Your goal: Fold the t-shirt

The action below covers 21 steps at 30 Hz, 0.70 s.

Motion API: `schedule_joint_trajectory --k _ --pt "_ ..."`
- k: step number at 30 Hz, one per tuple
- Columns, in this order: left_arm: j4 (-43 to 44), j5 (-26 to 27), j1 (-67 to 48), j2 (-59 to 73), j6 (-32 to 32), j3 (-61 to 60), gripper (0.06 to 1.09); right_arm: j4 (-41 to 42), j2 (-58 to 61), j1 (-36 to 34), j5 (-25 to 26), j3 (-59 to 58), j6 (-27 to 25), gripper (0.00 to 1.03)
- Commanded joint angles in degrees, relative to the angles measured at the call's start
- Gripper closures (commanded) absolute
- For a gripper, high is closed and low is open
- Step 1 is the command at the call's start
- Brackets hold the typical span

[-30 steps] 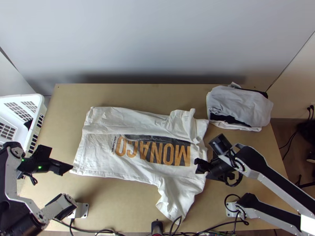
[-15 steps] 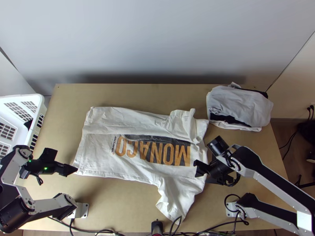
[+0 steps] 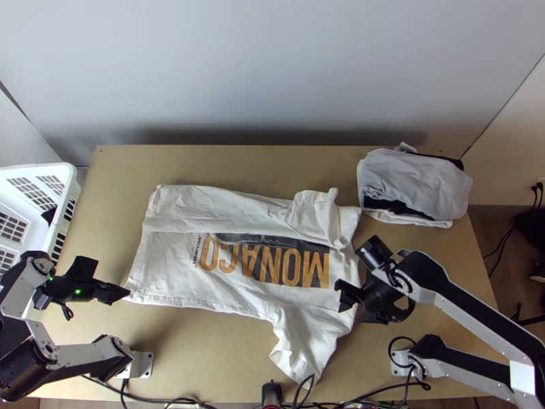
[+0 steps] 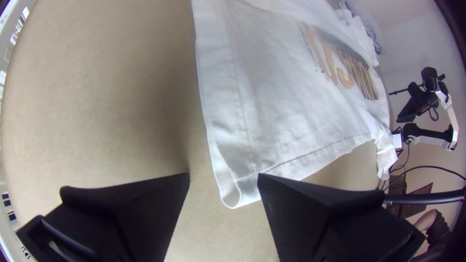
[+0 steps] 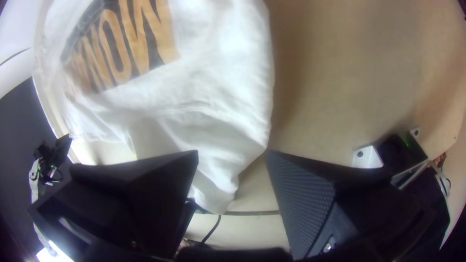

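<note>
A white t-shirt with a dark and orange print lies on the table, its far side folded over in a strip and one sleeve pointing toward the near edge. At its lower left corner is my left gripper; in the left wrist view the left gripper stands open, the hem corner between its fingers without being gripped. Over the shirt's right edge, near the shoulder, is my right gripper. The right wrist view has the right gripper open above the sleeve, which lies loose.
A pile of folded cloths lies at the table's far right. A white basket stands by the left edge. Cables run along the near edge.
The left gripper has moved down at the shirt's corner. The right gripper has shifted a little toward the near edge. The shirt lies as before.
</note>
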Motion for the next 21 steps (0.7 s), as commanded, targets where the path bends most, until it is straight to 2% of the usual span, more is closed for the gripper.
schedule_joint_trajectory --k 1,13,14,18,19,21 --pt "-0.61 0.74 0.0 -0.51 -0.01 0.74 0.36 -1.02 0.17 0.12 -0.19 0.14 -0.01 0.37" --pt "-4.21 1.62 0.35 -2.97 -0.18 1.8 0.36 -1.02 0.61 0.39 -0.19 0.31 -0.01 0.37" --pt "-4.74 1.71 0.35 -3.14 0.17 1.71 0.41 -1.02 0.69 0.39 -0.19 0.4 0.08 0.37" --pt "-5.18 2.94 0.71 -4.29 0.08 1.62 0.77 -2.51 0.96 0.39 -0.19 1.02 0.25 0.37" --pt "-5.18 3.12 0.97 -4.55 0.08 1.62 0.82 -2.78 0.87 0.39 -0.19 1.02 0.16 0.37" --pt "-5.26 3.47 1.14 -4.81 0.52 1.62 0.83 -2.78 0.96 0.39 -0.19 1.02 0.25 0.37"
